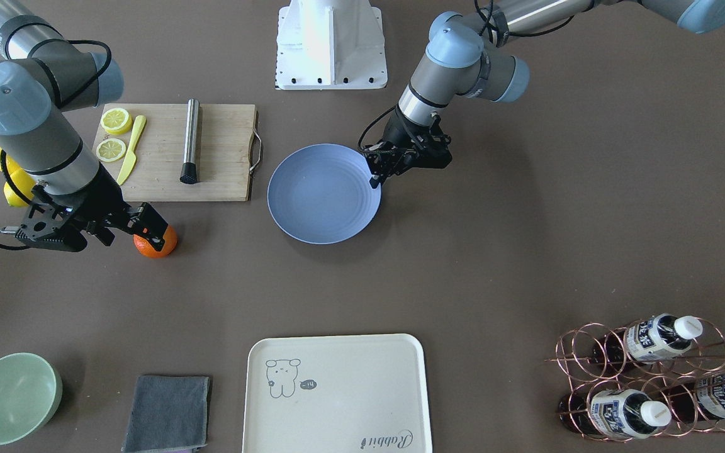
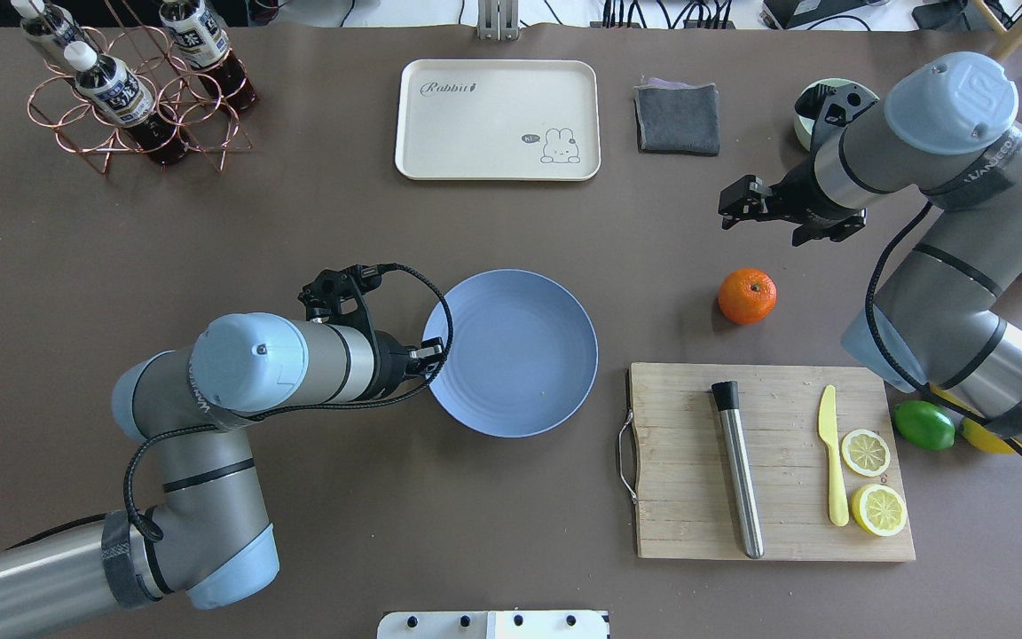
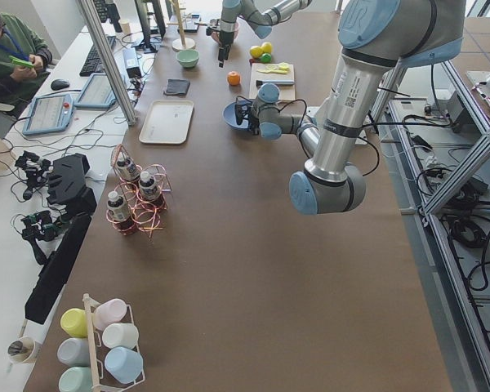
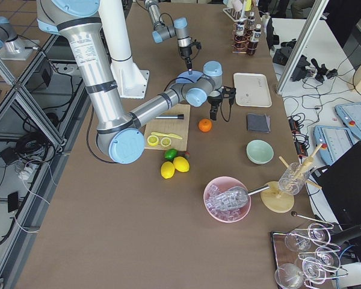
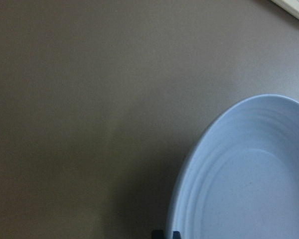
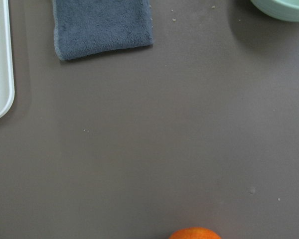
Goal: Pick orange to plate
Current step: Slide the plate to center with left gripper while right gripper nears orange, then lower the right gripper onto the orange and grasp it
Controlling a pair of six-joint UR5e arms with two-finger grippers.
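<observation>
The orange lies on the brown table, to the right of the blue-lavender plate and just beyond the cutting board. My right gripper hovers above the table slightly past the orange, open and holding nothing. In the right wrist view only the orange's top shows, at the bottom edge. In the front view that gripper overlaps the orange. My left gripper sits at the plate's left rim, its fingertips close together on the rim. The plate has nothing in it.
A wooden cutting board holds a metal muddler, a yellow knife and two lemon slices. A lime lies beside it. At the far side stand a cream tray, grey cloth, green bowl and bottle rack.
</observation>
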